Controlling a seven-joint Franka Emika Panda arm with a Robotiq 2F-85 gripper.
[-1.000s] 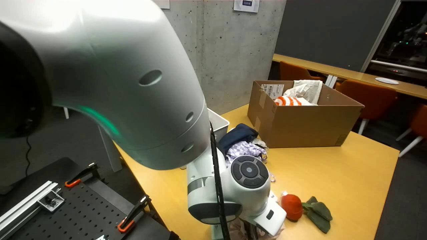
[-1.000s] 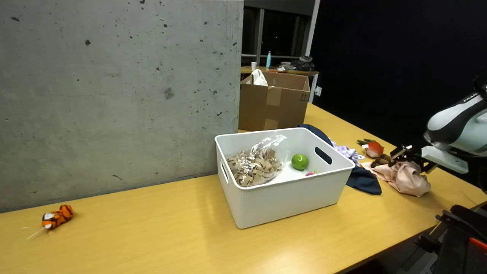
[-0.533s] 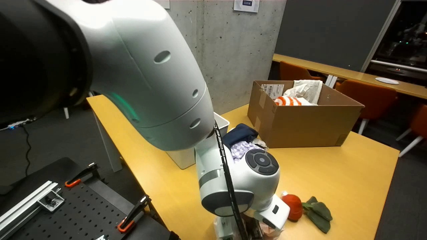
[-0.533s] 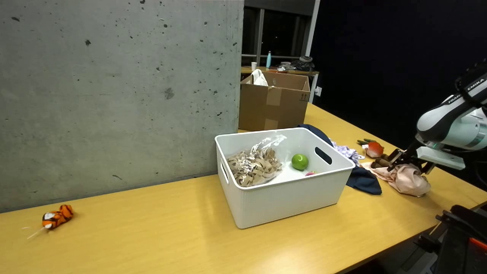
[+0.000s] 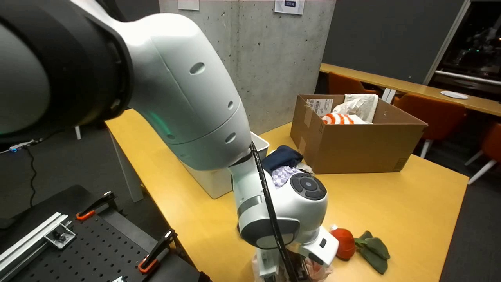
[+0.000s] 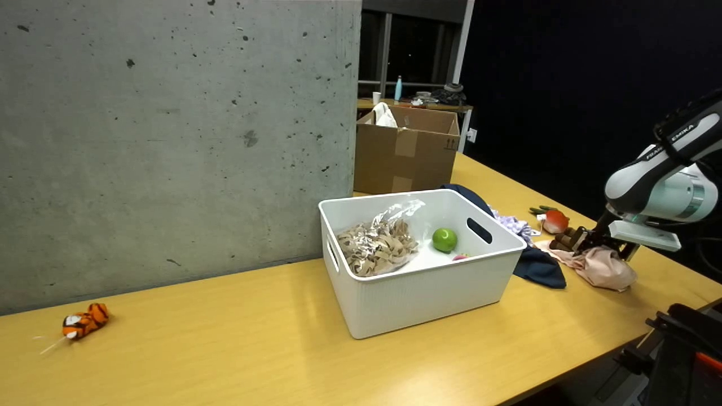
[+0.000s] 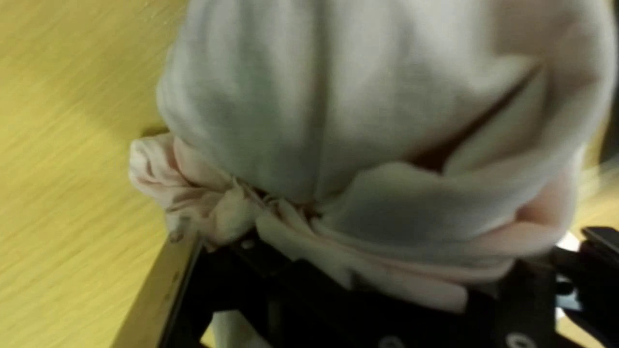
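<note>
A bunched pink cloth [image 6: 606,270] lies on the yellow table and fills much of the wrist view [image 7: 377,121]. My gripper [image 6: 601,249] is low over the cloth, with its fingers spread apart and the cloth between and under them. In the wrist view, one finger [image 7: 157,290] stands at the lower left and the other at the right edge. Folds of cloth lie against the dark gripper body. A brown item [image 6: 561,241] lies beside the nearer finger. A red round toy [image 5: 343,243] with green leaves [image 5: 373,250] lies close to the hand.
A white bin [image 6: 423,307] holds a green fruit [image 6: 444,239] and a bag of brown shreds [image 6: 375,248]. Navy cloth [image 6: 540,269] and checkered cloth [image 5: 283,175] lie near it. A cardboard box [image 5: 358,150] and a tiger toy [image 6: 84,321] stand further off. Concrete wall [image 6: 169,141] behind.
The hand has moved slightly down in the exterior view onto the pink cloth, which is pressed a little lower. The forearm has swung over. The other objects have not moved.
</note>
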